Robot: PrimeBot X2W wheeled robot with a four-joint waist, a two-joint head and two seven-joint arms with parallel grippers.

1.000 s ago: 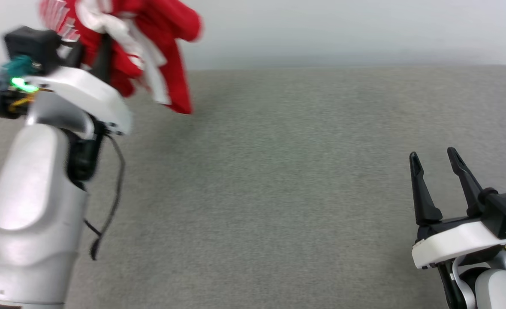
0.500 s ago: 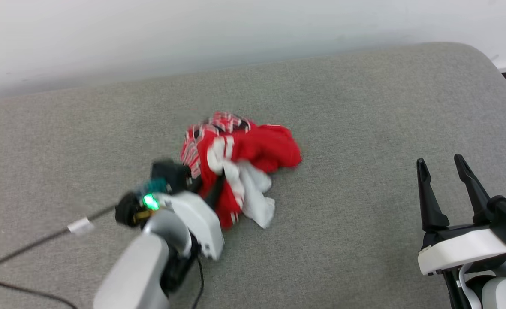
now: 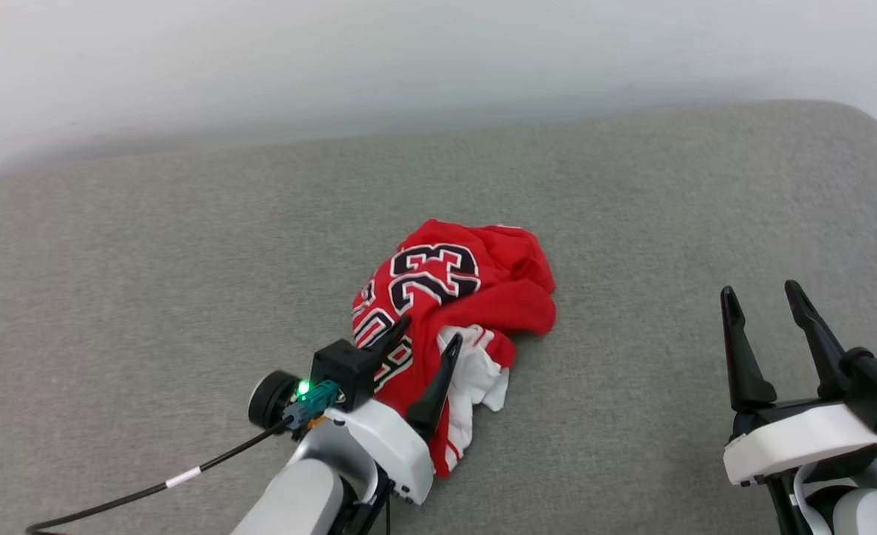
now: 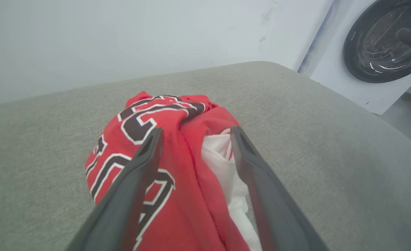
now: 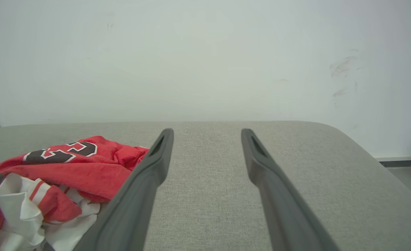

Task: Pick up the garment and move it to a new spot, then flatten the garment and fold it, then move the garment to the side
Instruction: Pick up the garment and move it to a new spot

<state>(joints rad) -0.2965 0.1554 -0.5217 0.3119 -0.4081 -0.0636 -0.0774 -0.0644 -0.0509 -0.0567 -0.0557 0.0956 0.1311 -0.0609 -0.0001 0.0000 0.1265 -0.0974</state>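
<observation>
Now the left gripper (image 3: pixel 429 330) has let go. A second ago I had it lifted high with the garment (image 3: pixel 468 290) bunched between its closed fingers (image 3: pixel 438 375). At present these fingers stand wide apart, one on each side of a ridge of red cloth. The garment lies by itself on the grey cushion (image 3: pixel 149 260), near the middle of the head view, with the left gripper at its 7 o'clock edge. Whether the fingers touch the cloth or only hover over it, I cannot tell. The right gripper (image 3: pixel 758 290) has not changed: it waits wide and empty at 4 o'clock of the head view, well apart from the heap.

For the task I judge it so: the move to a new spot is done, and the flattening comes next and is not yet begun.

The garment is a soft knit, fallen into a rounded, crumpled mound with deep folds. The printed number (image 3: pixel 435 271), black with a white outline, faces up and is bent by the creases. A white sleeve (image 3: pixel 483 371) with red stripe trim spills out at 5 o'clock of the mound. The cushion has a fine, matt weave and a rounded corner at 2 o'clock. Such limp cloth keeps no shape, so I expect to need both grippers to spread it.
</observation>
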